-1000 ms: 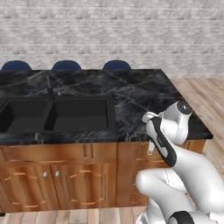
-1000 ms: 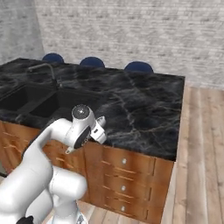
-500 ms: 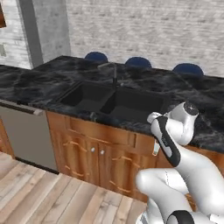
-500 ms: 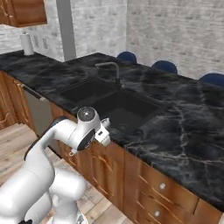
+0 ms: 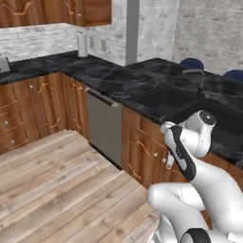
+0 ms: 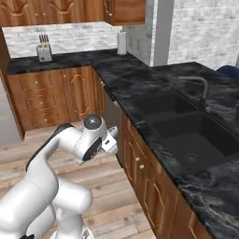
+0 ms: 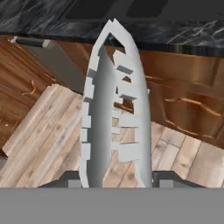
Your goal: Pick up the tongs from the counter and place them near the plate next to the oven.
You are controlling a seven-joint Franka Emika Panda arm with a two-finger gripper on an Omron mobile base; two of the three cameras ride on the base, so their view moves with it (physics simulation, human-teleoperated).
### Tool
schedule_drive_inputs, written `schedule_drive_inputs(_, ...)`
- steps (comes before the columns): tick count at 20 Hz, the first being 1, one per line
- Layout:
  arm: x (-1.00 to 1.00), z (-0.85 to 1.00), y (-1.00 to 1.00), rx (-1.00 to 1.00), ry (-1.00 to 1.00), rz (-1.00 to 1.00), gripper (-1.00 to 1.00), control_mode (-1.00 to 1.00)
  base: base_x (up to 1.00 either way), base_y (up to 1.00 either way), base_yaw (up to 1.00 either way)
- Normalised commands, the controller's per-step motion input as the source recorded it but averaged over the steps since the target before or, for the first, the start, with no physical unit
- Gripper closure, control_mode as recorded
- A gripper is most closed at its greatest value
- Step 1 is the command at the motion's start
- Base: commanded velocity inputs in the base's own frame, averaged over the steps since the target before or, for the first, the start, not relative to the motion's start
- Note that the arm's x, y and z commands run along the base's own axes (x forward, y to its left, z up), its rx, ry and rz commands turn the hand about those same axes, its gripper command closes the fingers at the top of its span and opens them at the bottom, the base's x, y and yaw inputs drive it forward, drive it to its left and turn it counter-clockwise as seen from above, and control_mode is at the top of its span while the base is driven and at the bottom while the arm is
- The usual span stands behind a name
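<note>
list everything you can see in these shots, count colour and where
tongs: one, silver, held in the end effector, pointing away along the hand view
counter: one L-shaped run, black marble with pale veins, over the cabinets
sink: one double basin, black, set into the counter
faucet: one, grey, behind the sink
cabinets: orange-brown wood, under the counter and on the wall above
dishwasher: one, grey front, under the counter left of the sink
paper towel roll: one, white, upright in the counter's far corner
knife block: one, grey, on the far counter
stools: two, blue, behind the counter
floor: pale wood planks
end effector: one, dark tips, shut on the tongs
</note>
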Motion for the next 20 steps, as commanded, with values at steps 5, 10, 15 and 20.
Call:
schedule_drive_inputs(5,0.0,0.0,0.0,0.0,0.0,0.0,1.0,1.0,0.28,0.1,0.69)
schedule_drive_inputs(10,0.0,0.0,0.0,0.0,0.0,0.0,1.0,1.0,0.4,0.2,0.63)
schedule_drive_inputs(15,0.0,0.0,0.0,0.0,0.0,0.0,1.0,1.0,0.37,0.1,0.66)
schedule_drive_inputs(20,0.0,0.0,0.0,0.0,0.0,0.0,1.0,1.0,0.22,0.08,0.7)
